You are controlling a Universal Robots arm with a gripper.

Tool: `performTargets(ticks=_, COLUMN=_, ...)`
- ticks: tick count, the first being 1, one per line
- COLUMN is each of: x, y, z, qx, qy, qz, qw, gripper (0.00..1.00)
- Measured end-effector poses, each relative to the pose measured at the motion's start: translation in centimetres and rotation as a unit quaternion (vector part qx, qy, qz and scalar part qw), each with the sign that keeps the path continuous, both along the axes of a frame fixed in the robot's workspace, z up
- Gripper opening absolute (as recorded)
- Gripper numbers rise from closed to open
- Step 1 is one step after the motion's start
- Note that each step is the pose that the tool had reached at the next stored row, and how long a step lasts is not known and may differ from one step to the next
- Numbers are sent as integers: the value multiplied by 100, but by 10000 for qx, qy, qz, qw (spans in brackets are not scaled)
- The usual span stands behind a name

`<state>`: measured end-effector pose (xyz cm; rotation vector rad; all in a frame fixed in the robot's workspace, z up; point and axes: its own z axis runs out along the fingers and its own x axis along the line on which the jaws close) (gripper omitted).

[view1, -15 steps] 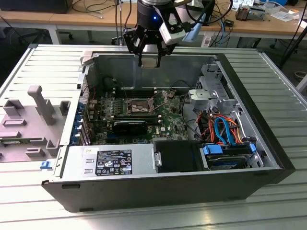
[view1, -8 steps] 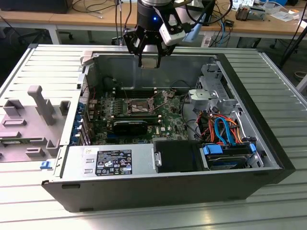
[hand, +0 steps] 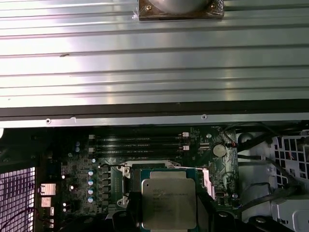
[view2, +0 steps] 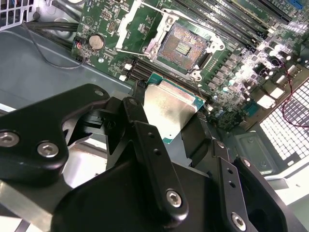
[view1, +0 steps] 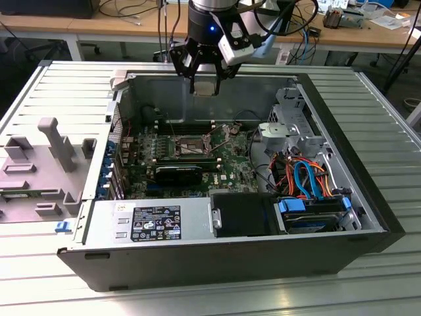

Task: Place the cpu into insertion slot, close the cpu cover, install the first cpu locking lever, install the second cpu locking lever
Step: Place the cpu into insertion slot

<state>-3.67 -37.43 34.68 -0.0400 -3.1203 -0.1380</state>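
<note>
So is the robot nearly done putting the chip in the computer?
Not yet. Nothing looks finished: the square socket on the green motherboard sits open and empty, its pins bare. In hand: the gripper holds the small flat silver-grey cpu up in the air above the board. Left: seating it, closing the cover, both locks.

Open tower case (view1: 217, 263) lies on its side on a ribbed aluminium table (view1: 388, 131). Inside, a green motherboard (view1: 230, 168) with a coin cell battery (view2: 96, 41) near empty memory slots (hand: 140, 142). Labelled power supply (view1: 151, 222) sits along the near wall. Drive bay (view1: 309, 214) with blue tabs is beside it, orange and blue cables (view1: 306, 174) just behind. Grey plastic fixture (view1: 46, 158) rests on the table at the exterior view's left.
</note>
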Motion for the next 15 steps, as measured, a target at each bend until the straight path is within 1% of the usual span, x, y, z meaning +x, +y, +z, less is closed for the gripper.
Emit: performTargets(ticks=15, x=0, y=-11, z=-25, qx=0, qy=0, qz=0, qw=10000, gripper=54)
